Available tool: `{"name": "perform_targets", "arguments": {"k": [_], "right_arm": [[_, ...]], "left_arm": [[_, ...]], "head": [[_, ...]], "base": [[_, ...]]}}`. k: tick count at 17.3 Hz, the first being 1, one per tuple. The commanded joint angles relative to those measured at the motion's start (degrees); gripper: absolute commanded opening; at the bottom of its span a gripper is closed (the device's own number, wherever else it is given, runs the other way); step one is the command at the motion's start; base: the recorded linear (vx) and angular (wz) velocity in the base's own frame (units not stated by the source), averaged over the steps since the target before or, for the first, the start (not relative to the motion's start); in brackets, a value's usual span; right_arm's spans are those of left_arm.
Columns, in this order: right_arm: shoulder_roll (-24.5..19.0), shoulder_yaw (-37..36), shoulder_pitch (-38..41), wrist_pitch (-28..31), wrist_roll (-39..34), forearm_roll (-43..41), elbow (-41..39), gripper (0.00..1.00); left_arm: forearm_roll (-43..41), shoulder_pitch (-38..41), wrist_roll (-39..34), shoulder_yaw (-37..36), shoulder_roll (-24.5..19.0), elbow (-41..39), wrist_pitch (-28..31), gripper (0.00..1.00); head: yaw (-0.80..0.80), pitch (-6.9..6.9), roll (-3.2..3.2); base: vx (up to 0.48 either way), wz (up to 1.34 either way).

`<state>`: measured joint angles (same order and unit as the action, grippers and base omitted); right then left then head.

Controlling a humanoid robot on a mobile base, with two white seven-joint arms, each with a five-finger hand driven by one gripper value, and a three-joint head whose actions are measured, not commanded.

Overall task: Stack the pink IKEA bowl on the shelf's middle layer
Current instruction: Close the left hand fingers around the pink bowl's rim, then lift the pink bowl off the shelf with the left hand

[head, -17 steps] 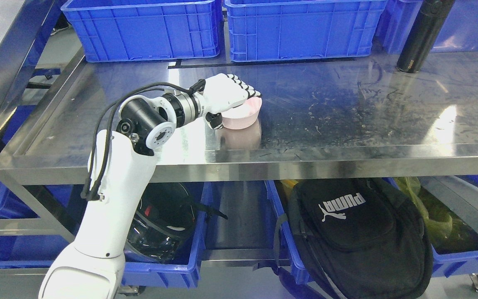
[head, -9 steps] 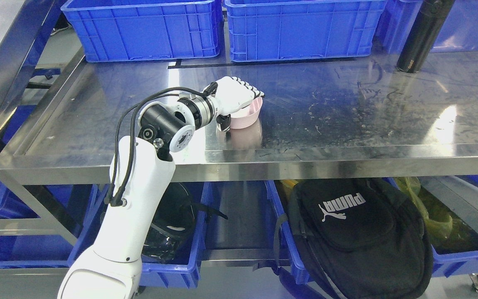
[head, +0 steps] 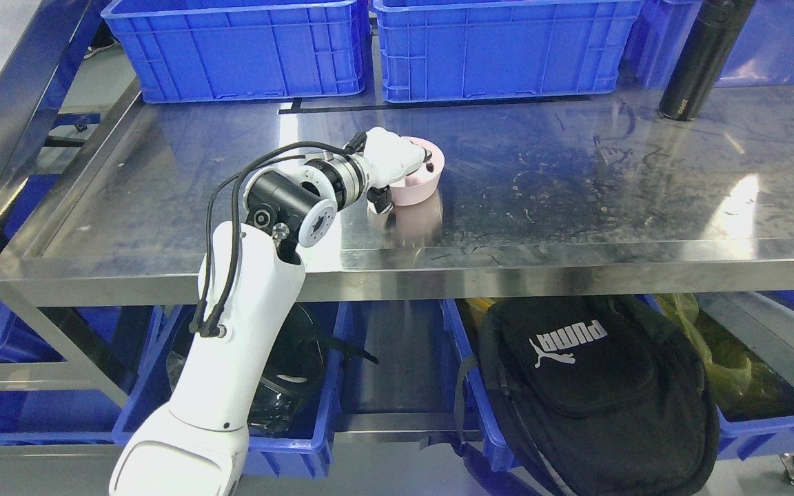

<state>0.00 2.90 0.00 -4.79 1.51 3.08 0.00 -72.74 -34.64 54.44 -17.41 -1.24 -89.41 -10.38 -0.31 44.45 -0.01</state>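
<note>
Left hand (head: 391, 160) clamped on pink bowl (head: 419, 180), fingers over rim, thumb beneath. Bowl tilted on steel shelf (head: 576, 207), near front-centre; contact with surface unclear. No second bowl visible for stacking. Grasp seemingly just made; lifting remaining.

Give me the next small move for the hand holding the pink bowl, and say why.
Probably keep hold of the pink bowl and lift it. The left hand has just closed on its rim, low over the steel shelf, so lifting comes next. No second bowl shows to stack onto.
</note>
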Motion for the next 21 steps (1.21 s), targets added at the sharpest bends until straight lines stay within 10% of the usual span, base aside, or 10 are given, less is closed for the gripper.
{"name": "perform_targets", "arguments": {"k": [1, 6, 15, 21], "right_arm": [[1.0, 0.0, 1.32, 0.05, -0.02, 0.0, -1.0, 1.0], [1.0, 0.0, 1.32, 0.05, -0.02, 0.0, -1.0, 1.0], [1.0, 0.0, 1.32, 0.05, -0.02, 0.0, -1.0, 1.0], [1.0, 0.0, 1.32, 0.05, -0.02, 0.0, -1.0, 1.0]], "left_arm": [[2.6, -0.26, 0.22, -0.79, 0.24, 3.89, 1.14, 0.63], [2.69, -1.3, 0.22, -0.96, 0.24, 6.17, 1.06, 0.6], [4.17, -3.16, -0.57, 4.56, 0.24, 7.94, -4.82, 0.14], [10.84, -3.33, -3.63, 13.52, 0.24, 5.57, -11.58, 0.03]], "head": [[0.0, 0.0, 0.0], [0.0, 0.0, 0.0], [0.0, 0.0, 0.0], [0.0, 0.0, 0.0]], "base": [[0.0, 0.0], [0.0, 0.0], [0.0, 0.0], [0.0, 0.0]]}}
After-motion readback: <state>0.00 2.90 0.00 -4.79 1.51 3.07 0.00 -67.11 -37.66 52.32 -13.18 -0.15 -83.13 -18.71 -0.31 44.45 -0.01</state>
